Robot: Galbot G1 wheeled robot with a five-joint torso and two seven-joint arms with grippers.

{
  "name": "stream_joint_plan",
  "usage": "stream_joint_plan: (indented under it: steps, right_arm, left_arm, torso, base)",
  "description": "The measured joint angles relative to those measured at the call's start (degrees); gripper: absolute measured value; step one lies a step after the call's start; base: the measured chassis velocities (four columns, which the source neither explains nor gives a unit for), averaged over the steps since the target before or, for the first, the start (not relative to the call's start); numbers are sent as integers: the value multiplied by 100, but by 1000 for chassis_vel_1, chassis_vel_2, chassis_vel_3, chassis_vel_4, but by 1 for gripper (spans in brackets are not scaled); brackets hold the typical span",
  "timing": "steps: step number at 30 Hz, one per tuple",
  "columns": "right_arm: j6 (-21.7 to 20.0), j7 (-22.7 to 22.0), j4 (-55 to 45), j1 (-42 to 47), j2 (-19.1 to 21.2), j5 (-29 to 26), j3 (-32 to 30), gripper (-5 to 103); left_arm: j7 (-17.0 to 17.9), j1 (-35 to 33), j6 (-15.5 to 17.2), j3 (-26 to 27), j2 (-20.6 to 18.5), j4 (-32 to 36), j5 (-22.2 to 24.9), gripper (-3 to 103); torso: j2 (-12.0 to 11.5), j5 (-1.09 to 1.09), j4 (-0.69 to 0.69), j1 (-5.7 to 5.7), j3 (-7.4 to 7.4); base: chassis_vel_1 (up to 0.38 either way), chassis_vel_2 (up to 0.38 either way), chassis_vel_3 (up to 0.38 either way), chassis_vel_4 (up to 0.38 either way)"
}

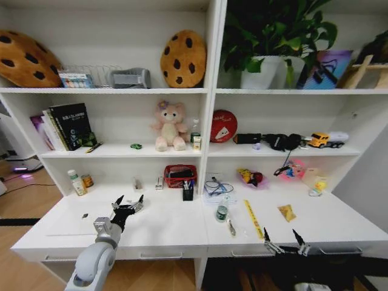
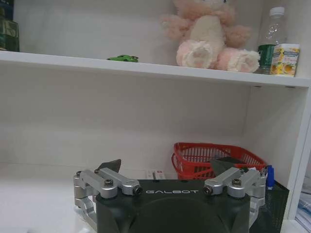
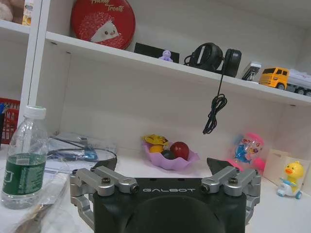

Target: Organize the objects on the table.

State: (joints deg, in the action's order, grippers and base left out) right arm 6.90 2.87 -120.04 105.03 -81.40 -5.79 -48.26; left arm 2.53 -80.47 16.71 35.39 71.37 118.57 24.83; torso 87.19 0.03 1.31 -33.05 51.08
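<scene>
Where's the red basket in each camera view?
Head view: red basket at the desk's back, left of the white divider.
Left wrist view: basket beyond the left end effector.
Right wrist view: basket at the frame edge, past the divider.
Shared landmark: that divider.

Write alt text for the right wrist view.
The right gripper, jaws open and empty, hovers over the white table, facing the shelf unit. A clear bottle with a green label stands beside it, a pink bowl of toy fruit sits ahead, and headphones with a dangling cable rest on the shelf above.
</scene>
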Motion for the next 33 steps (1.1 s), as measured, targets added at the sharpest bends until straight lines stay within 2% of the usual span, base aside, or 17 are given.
stream_joint_plan:
  steps: [3,7,12,13,16,20,24,27,33]
  right_arm:
    - [-182,-11,163,-275,84,74,90,100]
    - [-595,-62,282,-616,219,98,228,100]
    - [-1166,246,253,-944,600,-101,513,100]
    - [-1166,246,253,-944,600,-101,513,100]
    - [-1448,806,104,-936,770,-224,710,100]
    - [-1731,1117,201,-1074,782,-559,784,100]
    - [-1912,1467,474,-1323,839,-807,801,100]
    - [-1935,1545,728,-1570,890,-884,857,100]
    - [-1972,2033,1040,-1965,1006,-831,950,100]
  left_arm:
    - [-1,1,0,-1,0,0,0,100]
    - [1,1,0,2,0,0,0,100]
    - [2,1,0,3,-1,0,0,100]
    - [2,1,0,3,-1,0,0,100]
    - [3,1,0,2,-1,0,0,100]
    - [2,0,0,1,-1,0,0,100]
    - [2,1,0,1,-1,-1,0,100]
    - [2,1,0,1,-1,-1,0,100]
    - [2,0,0,1,-1,0,0,100]
  torso:
    - [0,-3,4,0,0]
    - [0,-5,0,0,0]
    - [0,-4,0,0,0]
    - [0,-4,0,0,0]
    - [0,-4,1,0,0]
    - [0,-3,1,0,0]
    - [0,-4,1,0,0]
    - [0,-1,1,0,0]
    - [-1,-3,1,0,0]
  base:
    - [4,-59,41,-9]
    - [2,58,-12,-46]
    - [44,41,-35,-29]
    - [0,0,0,0]
    - [0,0,0,0]
    - [0,0,0,0]
    - [0,0,0,0]
    - [0,0,0,0]
    - [0,0,0,0]
